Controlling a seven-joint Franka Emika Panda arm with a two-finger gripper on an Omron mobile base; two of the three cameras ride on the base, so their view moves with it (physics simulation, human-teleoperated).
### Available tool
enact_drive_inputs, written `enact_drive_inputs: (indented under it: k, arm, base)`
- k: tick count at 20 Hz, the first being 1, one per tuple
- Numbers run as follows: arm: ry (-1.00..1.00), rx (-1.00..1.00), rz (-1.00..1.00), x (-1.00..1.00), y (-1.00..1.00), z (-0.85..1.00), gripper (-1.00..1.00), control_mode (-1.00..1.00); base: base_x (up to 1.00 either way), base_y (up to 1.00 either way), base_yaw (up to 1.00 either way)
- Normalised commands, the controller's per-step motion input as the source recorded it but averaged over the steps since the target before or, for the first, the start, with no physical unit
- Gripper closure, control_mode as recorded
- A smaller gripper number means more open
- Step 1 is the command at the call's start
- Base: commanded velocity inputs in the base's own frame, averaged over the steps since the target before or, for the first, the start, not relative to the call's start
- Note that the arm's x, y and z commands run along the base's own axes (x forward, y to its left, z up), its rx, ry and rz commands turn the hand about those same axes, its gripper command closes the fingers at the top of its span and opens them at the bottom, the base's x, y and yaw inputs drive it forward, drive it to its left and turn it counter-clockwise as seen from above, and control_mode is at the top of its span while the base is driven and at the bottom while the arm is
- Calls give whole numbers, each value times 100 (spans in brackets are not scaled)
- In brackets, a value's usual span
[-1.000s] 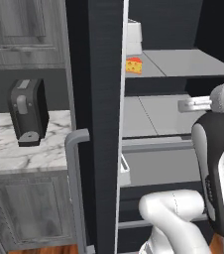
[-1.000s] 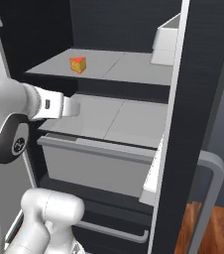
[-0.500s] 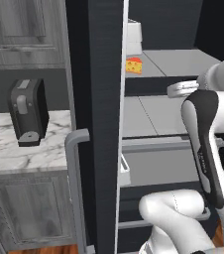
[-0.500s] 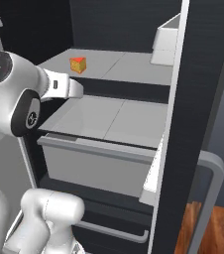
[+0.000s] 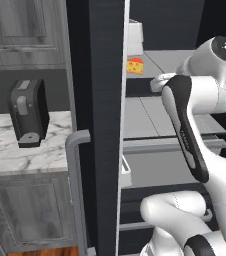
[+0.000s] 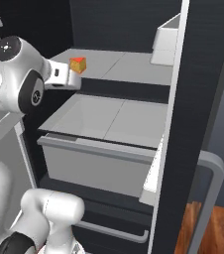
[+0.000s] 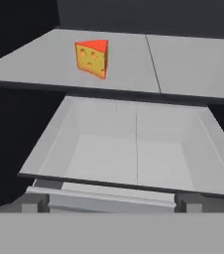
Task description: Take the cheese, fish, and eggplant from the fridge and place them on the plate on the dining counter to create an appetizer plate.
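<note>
The cheese (image 7: 91,58), a yellow-orange wedge with holes, stands on the fridge's upper pale grey shelf (image 7: 183,54); it also shows as the cheese (image 5: 134,66) and the cheese (image 6: 78,64). My gripper (image 7: 111,204) is open and empty, its tips wide apart, in front of the shelf's edge and just short of the wedge. From the right base the gripper (image 6: 75,79) sits right below and before the cheese. The fridge door (image 5: 107,125) stands open. Fish, eggplant, plate and dining counter are out of view.
Under the shelf an open grey drawer (image 7: 134,154) juts forward. A white door bin (image 6: 166,44) hangs on the right door, with its bar handle (image 6: 210,193). A black coffee machine stands on the short marble top (image 5: 15,150) at left.
The arm has risen and the hand has lifted from the level of the lower shelf to the upper shelf's edge, closer to the cheese. The cheese has stayed put.
</note>
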Motion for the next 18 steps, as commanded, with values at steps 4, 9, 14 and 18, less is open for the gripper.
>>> enact_drive_inputs:
  k: [4, 9, 14, 18]
  arm:
    - [10, 4, 0, 59, 9, 0, -100, -100]
    - [0, 0, 0, 45, 3, 0, -100, -100]
    - [0, 0, 0, 26, 0, 2, -100, -100]
    - [0, 0, 0, 15, 0, 12, -100, -100]
  base:
    - [0, 0, 0]
    - [0, 0, 0]
    - [0, 0, 0]
    - [0, 0, 0]
